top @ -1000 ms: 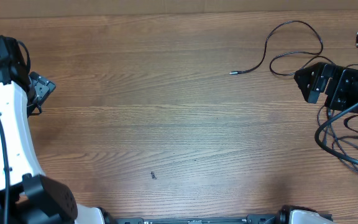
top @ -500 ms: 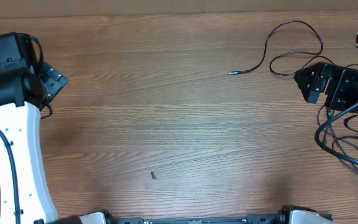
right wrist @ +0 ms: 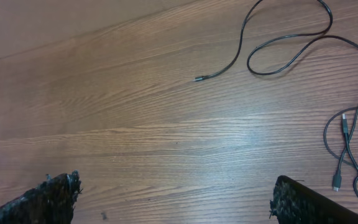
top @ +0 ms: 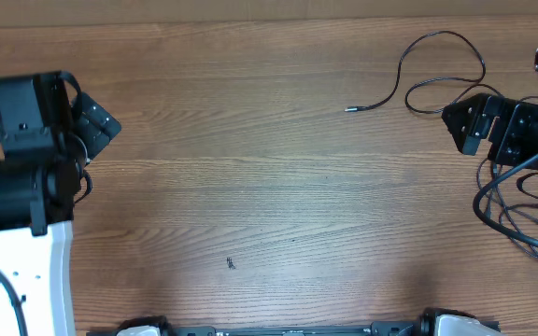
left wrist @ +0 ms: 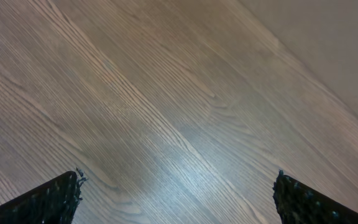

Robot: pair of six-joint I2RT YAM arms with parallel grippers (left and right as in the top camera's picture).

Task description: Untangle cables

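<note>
- Lying in loose loops on the counter (top: pixel 250 187), the cables (top: pixel 446 34) cluster by the right gripper (top: pixel 458 127): one cord curls just beyond it, the rest pile behind it.
- Right gripper gapes empty; the left gripper (top: pixel 90 121), equally wide open, is well apart from it.
- Probably best: pinch the free plug end (top: pixel 349 109) and draw it away from the pile.

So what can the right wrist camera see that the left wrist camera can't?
Only the right wrist view shows the thin black cables lying loose on the wood, one looping round and ending in a small plug, plus the right gripper, open. Only the left wrist view shows the left gripper, also open, over bare wood with no cable. Both show the brown wood-grain table and a pale plain area past its far edge.
</note>
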